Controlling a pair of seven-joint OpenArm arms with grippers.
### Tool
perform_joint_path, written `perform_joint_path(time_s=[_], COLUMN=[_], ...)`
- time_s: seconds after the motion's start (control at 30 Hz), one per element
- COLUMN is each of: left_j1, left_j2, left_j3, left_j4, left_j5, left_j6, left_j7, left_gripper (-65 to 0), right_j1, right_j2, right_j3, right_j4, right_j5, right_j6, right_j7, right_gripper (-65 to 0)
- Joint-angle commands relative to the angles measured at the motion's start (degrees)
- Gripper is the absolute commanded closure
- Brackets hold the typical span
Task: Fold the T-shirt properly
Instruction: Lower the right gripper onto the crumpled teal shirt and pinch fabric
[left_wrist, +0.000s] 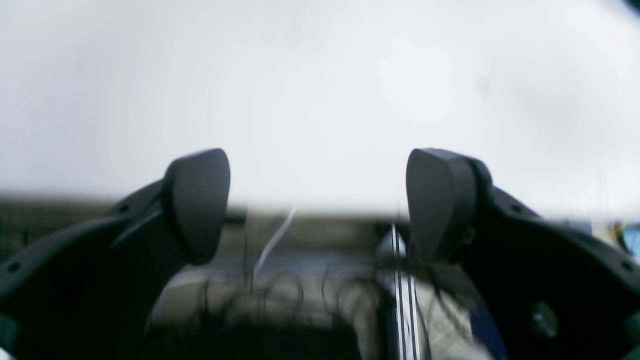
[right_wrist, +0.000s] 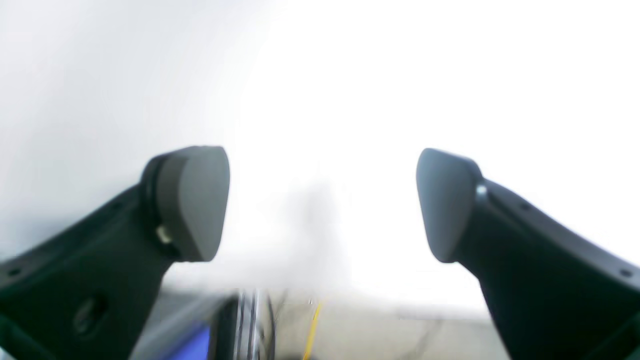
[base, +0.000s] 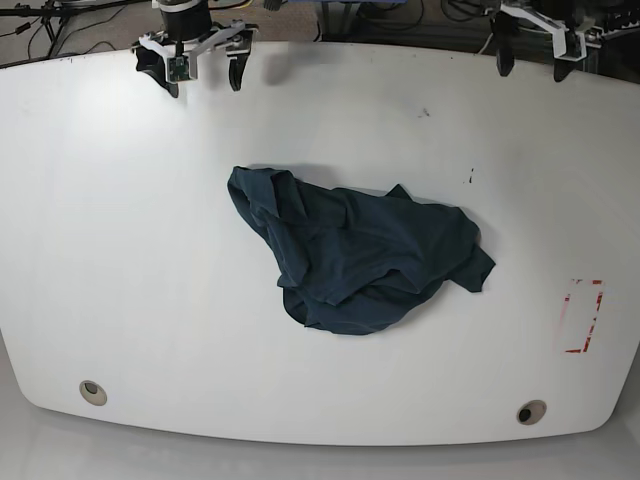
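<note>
The dark teal-navy T-shirt (base: 350, 255) lies crumpled in a heap near the middle of the white table (base: 120, 250) in the base view. My right gripper (base: 193, 72) hangs open over the table's far left edge, far from the shirt. At the far right edge my left gripper (base: 533, 60) is also open and far from the cloth. In the left wrist view the left gripper (left_wrist: 318, 205) has its jaws wide apart with only white table between them. The right gripper (right_wrist: 322, 204) in its own wrist view is equally wide and empty. Only the left wrist view shows the shirt, a small corner at the top right.
A red-outlined rectangle (base: 582, 316) is marked near the table's right edge. Two round holes (base: 92, 392) (base: 530, 412) sit near the front edge. Cables and equipment (base: 400, 15) lie beyond the table's far edge.
</note>
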Motion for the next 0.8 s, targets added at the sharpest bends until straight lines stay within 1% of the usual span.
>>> perform_joint_path(time_s=[0.0, 0.23, 0.33, 0.43, 0.6, 0.7, 0.77], left_j1=[-2.2, -12.7, -16.0, -18.5, -20.0, -22.0, -23.0], left_j2=[-0.3, -0.3, -0.2, 0.0, 0.0, -0.1, -0.1], left_j3=[-0.3, -0.7, -0.7, -0.7, -0.4, -0.4, -0.4], left_j4=[0.6, 0.6, 0.6, 0.6, 0.6, 0.6, 0.6], left_j5=[-0.3, -0.3, -0.4, -0.3, -0.5, -0.3, -0.2], left_j6=[0.0, 0.0, 0.0, 0.0, -0.1, -0.1, -0.1], left_j7=[1.2, 12.0, 14.6, 15.4, 15.4, 15.7, 15.8], left_gripper=[-51.2, -51.2, -51.2, -51.2, -51.2, -51.2, -51.2], right_j1=[1.7, 8.9, 11.5, 14.5, 20.1, 25.0, 28.3], right_j2=[0.1, 0.1, 0.3, 1.0, 4.1, 6.0, 6.5], right_j3=[0.1, -0.6, -1.9, -3.5, -6.7, -9.4, -10.9], right_j4=[1.0, 1.0, 1.0, 1.0, 1.0, 0.9, 0.3], right_j5=[0.4, 0.4, 0.2, 0.1, 0.1, 0.4, 0.4], right_j6=[0.1, 0.2, 0.2, 0.2, 0.2, 0.2, 0.2], right_j7=[1.1, 1.1, 1.1, 1.1, 0.5, -2.9, -5.4], right_gripper=[-56.1, -56.1, -56.1, -56.1, -56.1, -56.1, -56.1])
